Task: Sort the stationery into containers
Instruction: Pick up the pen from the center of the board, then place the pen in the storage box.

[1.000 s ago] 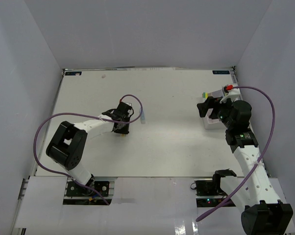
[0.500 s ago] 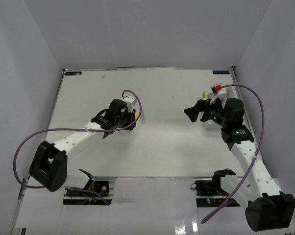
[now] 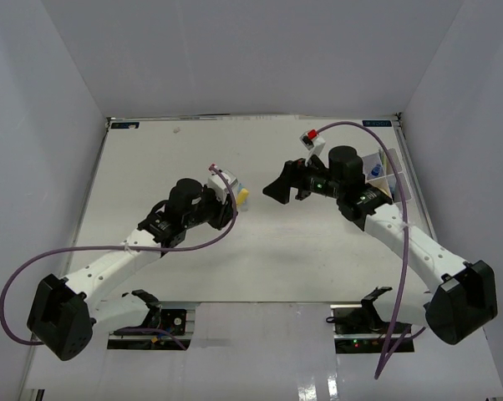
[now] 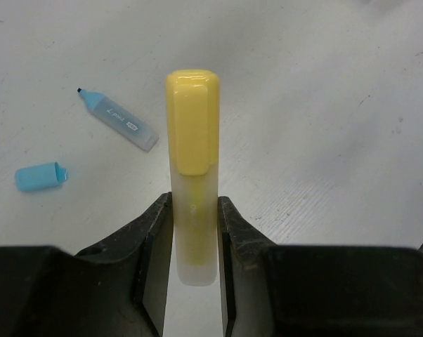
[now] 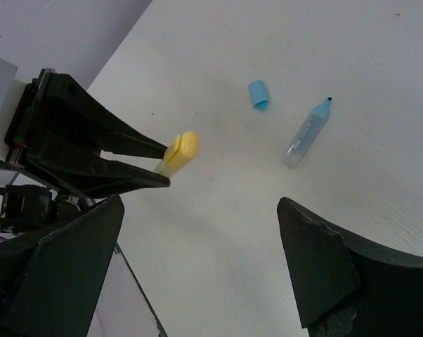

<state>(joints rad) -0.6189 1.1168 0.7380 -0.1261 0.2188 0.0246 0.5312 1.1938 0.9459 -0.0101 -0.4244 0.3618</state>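
My left gripper (image 3: 232,201) is shut on a yellow highlighter (image 3: 243,197) and holds it above the table; in the left wrist view the capped highlighter (image 4: 192,140) stands out between the jaws of this gripper (image 4: 195,205). An uncapped light-blue marker (image 4: 118,121) and its blue cap (image 4: 39,175) lie on the table beyond it. My right gripper (image 3: 278,189) is open and empty, facing the left gripper. The right wrist view shows the highlighter (image 5: 180,151), the blue marker (image 5: 308,133) and the cap (image 5: 258,94). The white organizer box (image 3: 383,177) sits at the right, partly hidden by the right arm.
A small blue item (image 3: 375,170) lies in the organizer. White walls enclose the table on three sides. The right arm's purple cable (image 3: 377,138) arches over the organizer. The left gripper's black fingers (image 5: 99,151) fill the left of the right wrist view.
My left gripper has lifted the yellow highlighter and carried it right, toward the table's middle. My right gripper has swung left, away from the organizer, and stays open.
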